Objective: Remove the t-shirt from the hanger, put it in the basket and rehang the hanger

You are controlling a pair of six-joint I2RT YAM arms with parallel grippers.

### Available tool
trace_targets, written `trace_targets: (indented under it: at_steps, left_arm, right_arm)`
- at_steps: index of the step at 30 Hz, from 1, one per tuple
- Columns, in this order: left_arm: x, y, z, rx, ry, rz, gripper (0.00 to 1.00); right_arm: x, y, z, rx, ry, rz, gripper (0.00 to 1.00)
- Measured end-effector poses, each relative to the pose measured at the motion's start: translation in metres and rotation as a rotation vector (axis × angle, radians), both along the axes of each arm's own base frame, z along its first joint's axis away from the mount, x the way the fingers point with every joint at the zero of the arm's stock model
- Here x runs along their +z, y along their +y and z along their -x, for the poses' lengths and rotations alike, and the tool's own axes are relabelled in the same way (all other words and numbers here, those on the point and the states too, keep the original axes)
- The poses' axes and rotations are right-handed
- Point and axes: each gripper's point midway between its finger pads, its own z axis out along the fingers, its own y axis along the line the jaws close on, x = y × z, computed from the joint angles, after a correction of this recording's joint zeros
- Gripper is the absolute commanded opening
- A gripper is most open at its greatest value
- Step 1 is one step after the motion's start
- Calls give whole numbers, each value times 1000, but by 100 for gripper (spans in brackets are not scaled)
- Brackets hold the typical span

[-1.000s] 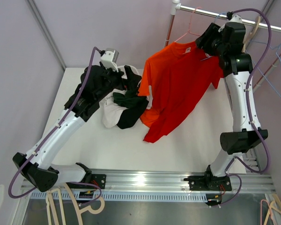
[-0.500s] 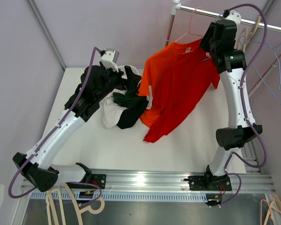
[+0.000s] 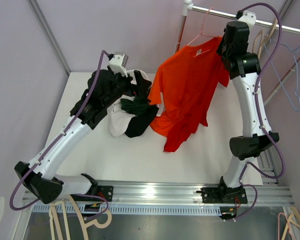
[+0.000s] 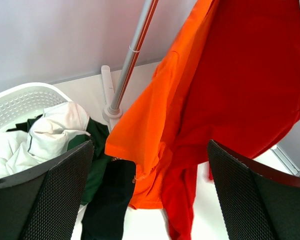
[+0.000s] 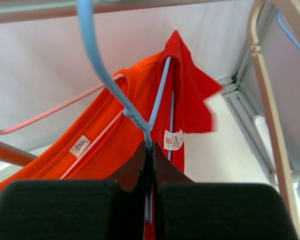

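Your right gripper (image 5: pixel 150 154): fingers pinched shut on light-blue wire hanger (image 5: pixel 97 59) at collar of red cotton t-shirt (image 3: pixel 187 95), hung under metal rail (image 3: pixel 275 25). Your left gripper (image 4: pixel 150 147): fingers spread wide, empty, facing shirt.

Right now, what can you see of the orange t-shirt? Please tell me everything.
The orange t-shirt is soft, creased cloth with short sleeves and a white label inside the collar. It hangs on a pink hanger at the rail, its lower end reaching the white table beside a pile of clothes. The right fingers are shut on the blue hanger's neck, at the red t-shirt's collar.
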Motion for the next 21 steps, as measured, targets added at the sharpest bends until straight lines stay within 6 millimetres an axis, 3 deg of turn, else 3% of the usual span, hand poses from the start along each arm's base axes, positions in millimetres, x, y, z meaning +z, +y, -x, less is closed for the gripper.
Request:
trace_targets:
  at_steps: [7, 14, 21]
  left_arm:
    - [-2, -12, 7, -50, -16, -28, 99]
    - [-1, -51, 38, -175, -100, -116, 100]
    - [18, -97, 82, -298, -274, -176, 100]
  right_arm:
    - [7, 6, 4, 4, 1, 92, 0]
    - [23, 11, 6, 19, -46, 129, 0]
    - [48, 8, 42, 33, -99, 117, 0]
